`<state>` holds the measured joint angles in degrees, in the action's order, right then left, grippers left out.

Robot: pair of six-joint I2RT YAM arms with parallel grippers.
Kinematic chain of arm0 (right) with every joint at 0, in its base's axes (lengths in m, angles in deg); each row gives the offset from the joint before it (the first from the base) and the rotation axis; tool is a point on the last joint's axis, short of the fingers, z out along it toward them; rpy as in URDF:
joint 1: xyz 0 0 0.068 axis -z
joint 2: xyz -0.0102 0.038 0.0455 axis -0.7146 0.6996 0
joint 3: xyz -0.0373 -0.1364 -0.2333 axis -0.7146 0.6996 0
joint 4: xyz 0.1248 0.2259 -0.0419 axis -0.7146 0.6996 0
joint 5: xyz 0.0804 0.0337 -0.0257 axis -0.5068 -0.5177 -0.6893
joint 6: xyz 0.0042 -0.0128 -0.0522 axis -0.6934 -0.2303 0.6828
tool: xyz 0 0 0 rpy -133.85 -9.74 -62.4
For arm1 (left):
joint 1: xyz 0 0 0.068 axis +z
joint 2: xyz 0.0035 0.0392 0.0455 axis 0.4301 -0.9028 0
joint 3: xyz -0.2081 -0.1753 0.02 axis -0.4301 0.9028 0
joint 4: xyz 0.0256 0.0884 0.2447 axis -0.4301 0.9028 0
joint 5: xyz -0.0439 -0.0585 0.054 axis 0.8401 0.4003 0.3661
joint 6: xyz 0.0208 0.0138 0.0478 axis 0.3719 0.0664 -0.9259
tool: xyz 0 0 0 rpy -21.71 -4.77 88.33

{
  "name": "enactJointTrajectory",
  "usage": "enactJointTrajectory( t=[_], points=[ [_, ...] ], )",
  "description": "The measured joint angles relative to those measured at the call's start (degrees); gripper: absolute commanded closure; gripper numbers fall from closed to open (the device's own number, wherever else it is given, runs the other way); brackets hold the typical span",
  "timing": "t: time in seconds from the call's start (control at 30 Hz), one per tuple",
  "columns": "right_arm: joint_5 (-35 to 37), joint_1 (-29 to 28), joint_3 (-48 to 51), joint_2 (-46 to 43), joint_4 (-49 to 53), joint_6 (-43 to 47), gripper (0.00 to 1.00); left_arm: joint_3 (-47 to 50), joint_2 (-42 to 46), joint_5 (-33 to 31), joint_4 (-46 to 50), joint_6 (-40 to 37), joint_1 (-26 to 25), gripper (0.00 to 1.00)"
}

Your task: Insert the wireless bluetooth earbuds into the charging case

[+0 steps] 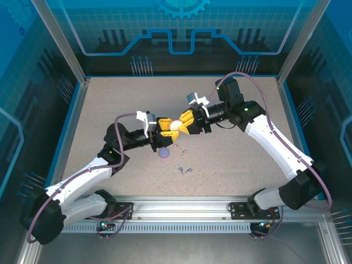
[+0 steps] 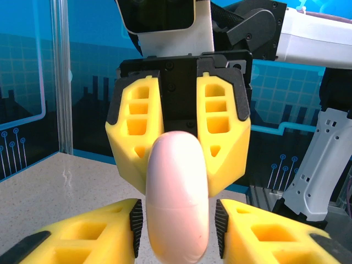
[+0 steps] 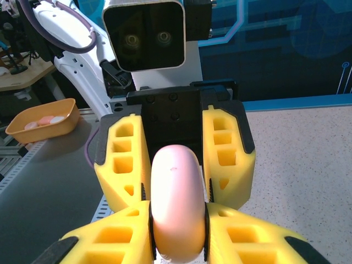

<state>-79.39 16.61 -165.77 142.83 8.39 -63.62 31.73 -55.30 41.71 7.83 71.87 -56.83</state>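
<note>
A closed pale pink charging case (image 1: 175, 125) hangs above the table's middle between both grippers. My right gripper (image 3: 177, 225) is shut on the pink case (image 3: 177, 203), its pads pressed against both sides. My left gripper (image 2: 177, 220) is open around the same case (image 2: 177, 198), with a thin gap at each pad. The right gripper's fingers (image 2: 223, 129) show behind the case in the left wrist view. Two tiny purple earbuds (image 1: 184, 170) lie on the table nearer the bases. Two pale specks (image 1: 177, 146) under the grippers may be pink earbuds. The black pair is hidden.
A round purple case (image 1: 163, 153) lies on the speckled table (image 1: 242, 159) just below the left gripper. Blue enclosure walls and metal posts ring the table. An orange tray (image 3: 41, 118) holding pale items sits outside the enclosure.
</note>
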Motion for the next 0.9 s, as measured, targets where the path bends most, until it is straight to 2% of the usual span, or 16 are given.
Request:
enactJointTrajectory(
  t=[0.5, 0.67, 0.9],
  points=[
    [1.46, -0.48, 0.0, 0.0, 1.03, 1.01, 0.72, 0.02, -0.09, -0.07, 1.11, -0.02, -0.22, 0.77],
    [2.38, -0.7, 0.0, 0.0, 2.05, 1.92, 0.58, 0.04, -0.07, -0.04, 1.64, -0.28, -0.33, 0.81],
    [5.97, -0.5, 1.49, -2.99, -0.61, -1.75, 0.27, 0.07, -0.07, -0.15, 2.16, -1.36, -0.59, 0.82]
  ],
)
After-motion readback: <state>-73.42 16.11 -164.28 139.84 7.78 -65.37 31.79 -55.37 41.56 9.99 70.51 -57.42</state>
